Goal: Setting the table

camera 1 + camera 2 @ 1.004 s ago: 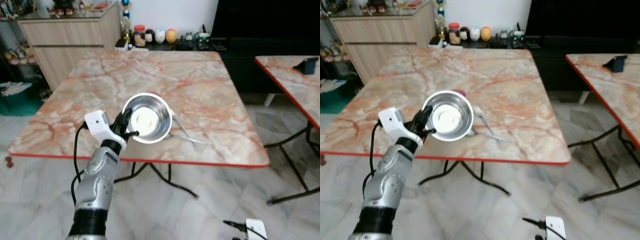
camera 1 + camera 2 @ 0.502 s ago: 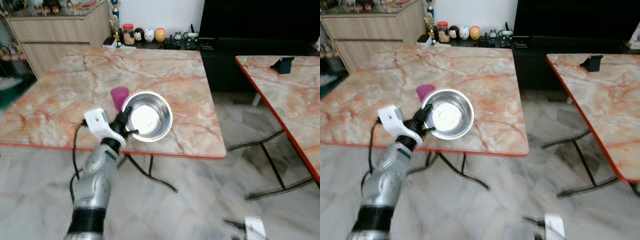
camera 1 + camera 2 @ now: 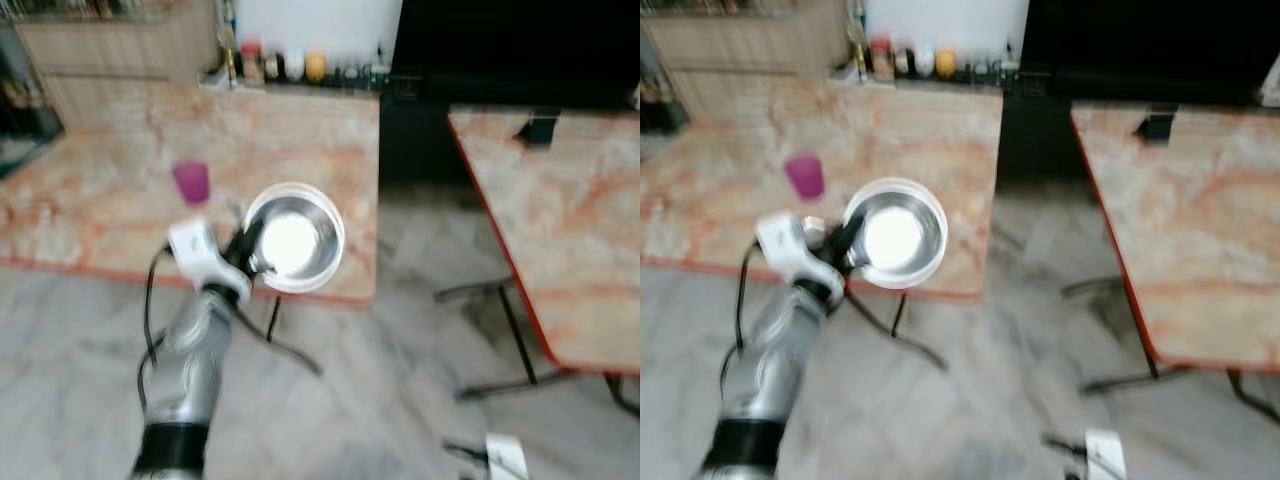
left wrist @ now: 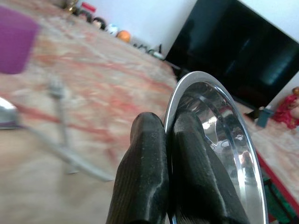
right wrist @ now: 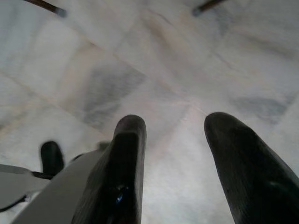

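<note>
Both head views are smeared with motion blur, edges soft everywhere, under even, bright daylight. The steel bowl [image 3: 293, 237] throws a white glare off its bottom. From the left wrist the bowl's rim is sharp while the tabletop [image 4: 88, 84] behind streaks; a fork, perhaps, lies blurred there. The right wrist view shows pale marble floor [image 5: 154, 60], softly blurred, its fingers [image 5: 124, 154] dark.

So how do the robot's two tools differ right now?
The left tool is raised in front of the robot at table height; the right tool hangs low over the pale marble floor. The left tool's fingers are pinched shut on the rim of a shiny steel bowl; the right tool's fingers are spread apart and hold nothing. Both have two long black fingers.
</note>
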`<state>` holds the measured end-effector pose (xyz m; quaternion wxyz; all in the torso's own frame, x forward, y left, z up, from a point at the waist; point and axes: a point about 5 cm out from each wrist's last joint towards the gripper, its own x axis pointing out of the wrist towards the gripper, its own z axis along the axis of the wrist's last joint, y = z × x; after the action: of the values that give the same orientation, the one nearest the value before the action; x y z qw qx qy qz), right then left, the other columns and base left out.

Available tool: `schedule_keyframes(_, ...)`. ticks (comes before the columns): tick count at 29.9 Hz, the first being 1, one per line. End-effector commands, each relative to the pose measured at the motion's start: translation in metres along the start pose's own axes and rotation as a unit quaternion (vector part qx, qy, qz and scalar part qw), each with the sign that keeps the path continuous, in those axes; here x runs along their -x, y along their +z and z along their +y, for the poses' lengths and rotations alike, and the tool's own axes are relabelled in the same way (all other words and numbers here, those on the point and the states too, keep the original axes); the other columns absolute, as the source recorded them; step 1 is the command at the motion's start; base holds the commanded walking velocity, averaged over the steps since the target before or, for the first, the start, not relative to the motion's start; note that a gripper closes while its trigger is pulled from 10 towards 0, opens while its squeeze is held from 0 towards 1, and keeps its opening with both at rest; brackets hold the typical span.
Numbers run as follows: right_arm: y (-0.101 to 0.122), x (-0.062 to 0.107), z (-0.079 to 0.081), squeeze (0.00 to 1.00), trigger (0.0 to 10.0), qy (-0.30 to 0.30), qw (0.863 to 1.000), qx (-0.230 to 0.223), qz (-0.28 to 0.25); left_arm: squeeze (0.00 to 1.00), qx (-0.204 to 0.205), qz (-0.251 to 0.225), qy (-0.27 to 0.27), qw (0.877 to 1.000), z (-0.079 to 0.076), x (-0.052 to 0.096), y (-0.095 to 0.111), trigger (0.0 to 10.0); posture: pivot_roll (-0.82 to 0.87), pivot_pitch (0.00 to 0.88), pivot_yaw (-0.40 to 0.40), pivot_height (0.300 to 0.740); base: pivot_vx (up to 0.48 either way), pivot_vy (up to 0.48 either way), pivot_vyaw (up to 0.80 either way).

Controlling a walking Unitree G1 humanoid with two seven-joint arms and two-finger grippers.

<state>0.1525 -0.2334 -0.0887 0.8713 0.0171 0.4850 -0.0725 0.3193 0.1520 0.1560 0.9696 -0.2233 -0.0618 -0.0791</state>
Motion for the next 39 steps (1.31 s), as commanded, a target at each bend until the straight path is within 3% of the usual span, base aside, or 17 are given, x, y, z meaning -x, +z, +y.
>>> schedule_keyframes(1, 0.0013, 0.0004, -0.0043, 0.00, 10.0, -0.006, 1.000, -0.003, -0.003, 0.00, 0.002, -0.004, -0.017, 1.000, -0.0103, -0.0041, 0.0023, 10.0, 0.08, 0.000, -0.017, 0.727, 0.000, -0.409, 0.00)
schedule_keyframes(39, 0.0041, 0.0000, -0.0045, 0.00, 10.0, -0.009, 1.000, -0.012, -0.008, 0.00, -0.001, -0.003, -0.017, 1.000, -0.0111, -0.0046, 0.0015, 10.0, 0.08, 0.000, -0.023, 0.727, 0.000, -0.408, 0.00)
